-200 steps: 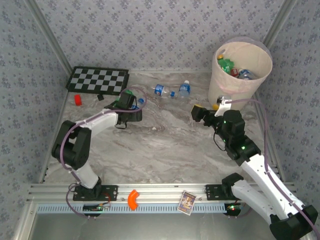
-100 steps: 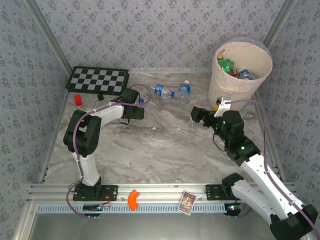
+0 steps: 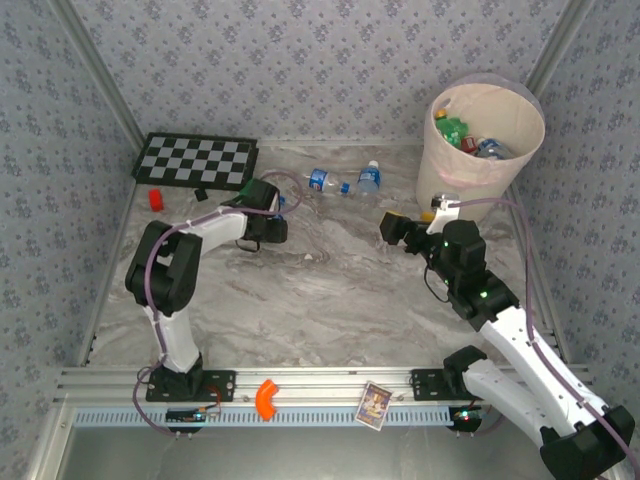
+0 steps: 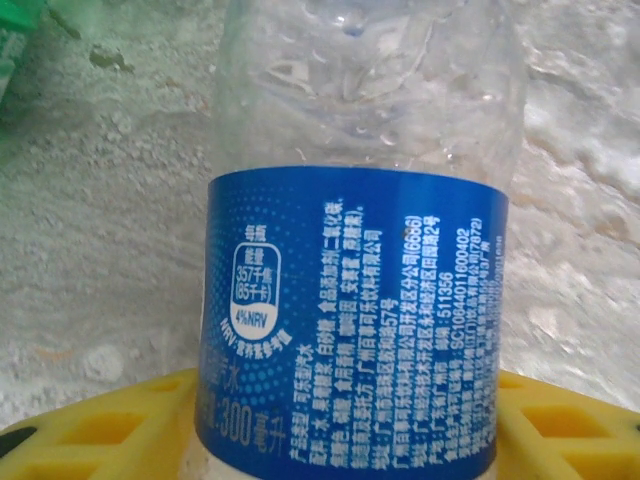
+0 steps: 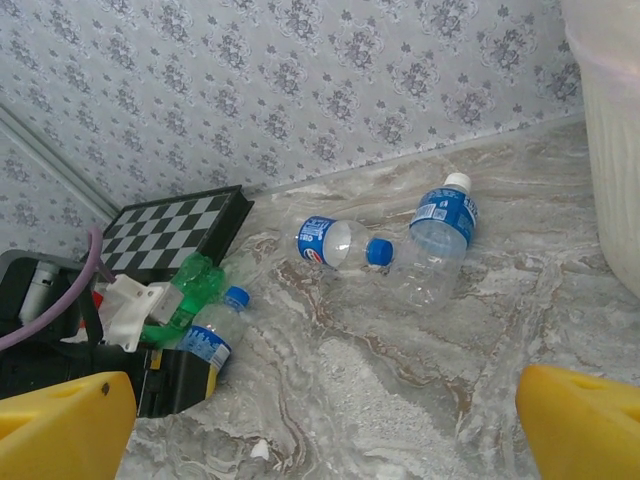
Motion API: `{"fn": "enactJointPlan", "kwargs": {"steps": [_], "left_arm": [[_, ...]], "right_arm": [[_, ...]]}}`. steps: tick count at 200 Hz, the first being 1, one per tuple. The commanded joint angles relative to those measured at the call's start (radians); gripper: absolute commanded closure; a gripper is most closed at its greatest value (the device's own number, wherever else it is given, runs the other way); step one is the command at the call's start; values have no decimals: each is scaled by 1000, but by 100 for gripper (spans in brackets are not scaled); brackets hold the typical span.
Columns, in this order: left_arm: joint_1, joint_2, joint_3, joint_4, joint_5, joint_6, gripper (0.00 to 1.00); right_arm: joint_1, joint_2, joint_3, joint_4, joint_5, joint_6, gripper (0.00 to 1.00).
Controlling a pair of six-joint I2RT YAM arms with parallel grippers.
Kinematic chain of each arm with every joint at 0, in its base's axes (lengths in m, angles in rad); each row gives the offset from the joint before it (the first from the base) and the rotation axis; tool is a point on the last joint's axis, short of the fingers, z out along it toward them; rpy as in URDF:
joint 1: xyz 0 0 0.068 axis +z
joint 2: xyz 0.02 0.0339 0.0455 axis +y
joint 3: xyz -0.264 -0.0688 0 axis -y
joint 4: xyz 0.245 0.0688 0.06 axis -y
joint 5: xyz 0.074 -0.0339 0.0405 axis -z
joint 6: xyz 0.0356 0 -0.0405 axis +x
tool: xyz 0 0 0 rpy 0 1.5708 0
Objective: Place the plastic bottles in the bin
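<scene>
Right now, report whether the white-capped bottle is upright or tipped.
Tipped: the white-capped bottle lies on its side on the table, outside the bin.

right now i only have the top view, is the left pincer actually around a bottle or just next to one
Observer: Around one. Its wrist camera shows a clear blue-labelled bottle between the left pincer's yellow fingers. I cannot confirm a firm grip.
Operator: anything hidden behind that arm
Observer: Yes, a green bottle lies right beside it, toward the checkerboard.
Operator: and the other arm
Observer: The right pincer is open, with nothing between its fingers.
</scene>
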Motion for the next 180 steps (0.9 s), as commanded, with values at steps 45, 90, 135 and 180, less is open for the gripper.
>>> {"fn": "enactJointPlan", "kwargs": {"steps": [45, 90, 135, 180], "left_arm": [[-114, -247, -93, 69, 63, -25, 44], [-222, -416, -163, 115, 80, 10, 45], [-344, -560, -222, 130, 61, 59, 47], [-433, -656, -269, 154, 52, 80, 47]], "right_arm": [[17, 25, 31, 20, -43, 62, 1], [15, 63, 34, 115, -192, 84, 0], [13, 195, 87, 170, -338, 181, 14], [11, 343, 141, 238, -475, 272, 33]]}}
